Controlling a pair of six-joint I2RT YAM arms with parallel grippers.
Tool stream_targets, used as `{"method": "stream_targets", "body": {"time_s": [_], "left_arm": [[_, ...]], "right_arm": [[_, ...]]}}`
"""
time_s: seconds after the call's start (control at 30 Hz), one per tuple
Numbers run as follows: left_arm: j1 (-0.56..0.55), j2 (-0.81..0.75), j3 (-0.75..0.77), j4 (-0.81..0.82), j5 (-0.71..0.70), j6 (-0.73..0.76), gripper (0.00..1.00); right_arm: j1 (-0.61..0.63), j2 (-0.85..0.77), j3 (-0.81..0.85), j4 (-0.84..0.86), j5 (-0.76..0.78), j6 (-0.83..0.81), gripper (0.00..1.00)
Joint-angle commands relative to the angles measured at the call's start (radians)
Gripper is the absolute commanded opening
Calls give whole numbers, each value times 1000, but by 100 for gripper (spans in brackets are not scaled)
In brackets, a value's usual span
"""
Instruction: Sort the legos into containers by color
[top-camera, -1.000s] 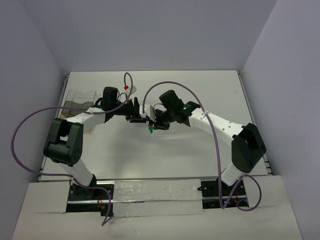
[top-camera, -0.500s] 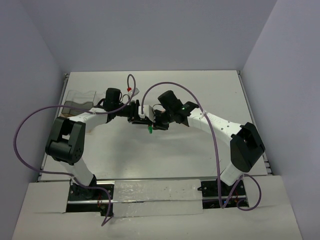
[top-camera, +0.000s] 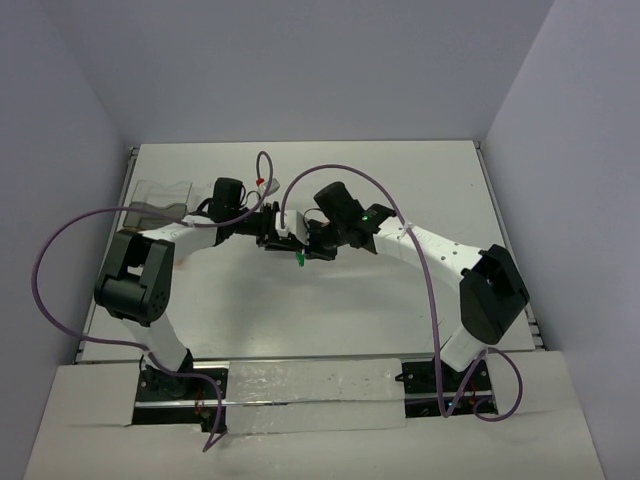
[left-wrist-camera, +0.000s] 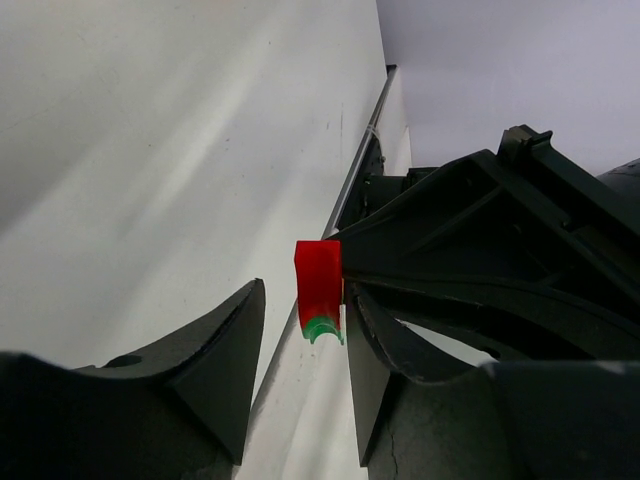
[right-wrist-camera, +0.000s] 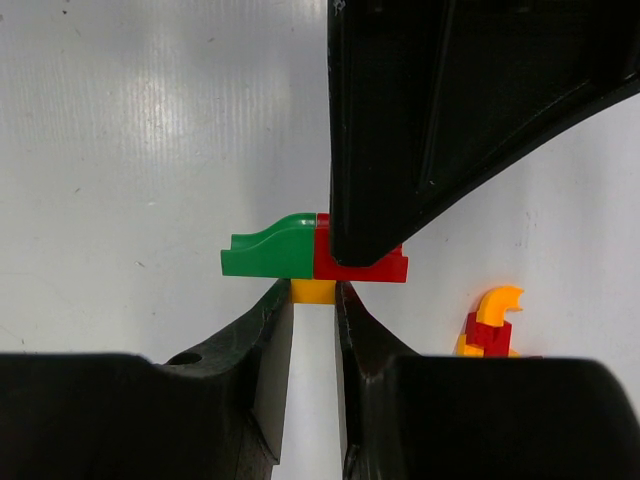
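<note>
My right gripper (right-wrist-camera: 313, 296) is shut on a small yellow lego (right-wrist-camera: 314, 291). A green sloped lego (right-wrist-camera: 270, 252) and a red lego (right-wrist-camera: 385, 268) are joined on top of it. This cluster hangs above the table mid-scene, its green tip (top-camera: 300, 260) showing in the top view. My left gripper (left-wrist-camera: 305, 288) is open and straddles the red lego (left-wrist-camera: 318, 280). One finger (left-wrist-camera: 375, 360) lies against it and the other finger (left-wrist-camera: 215, 360) stands a little apart. The clear containers (top-camera: 160, 196) sit at the far left.
A loose clump of orange-yellow and red legos (right-wrist-camera: 490, 325) lies on the table just behind my right gripper. The two grippers meet tip to tip (top-camera: 292, 238). Purple cables loop over both arms. The table's front edge rail (left-wrist-camera: 370, 150) shows in the left wrist view.
The left gripper's jaws have narrowed around the red lego and its arm has edged toward the right gripper. The right gripper keeps its hold and has barely moved.
</note>
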Motion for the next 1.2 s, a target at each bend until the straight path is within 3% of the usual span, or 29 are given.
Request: {"method": "stream_targets", "body": {"time_s": [0.0,0.13,0.2,0.23,0.3,0.8,0.9,1.03,1.1,1.17], "left_arm": [[-6,3,36,39,32,-9,43],[-6,0,31,69,31,-30,28],[-5,-1,30,79,35,-39,15],[-5,-1,30,79,35,-39,15],[1,-2,35,60,34,-22,1],[333,-7,44,12,32,35,0],[415,-24,147,-152,-108,202,0],[475,-6,331,-392,-452,440,0],[508,12,405,-441,-680,522,0],[528,27,445,-447,-765,534,0]], "right_arm": [[10,9,57,28,4,9,0],[17,9,55,36,5,16,0],[19,12,53,43,9,20,0],[20,12,53,45,10,24,0],[20,13,49,46,14,29,0],[15,-10,26,46,12,27,0],[15,-3,32,47,17,32,0],[15,17,42,53,25,47,0],[13,31,62,55,31,72,0],[11,39,70,59,31,83,0]]}}
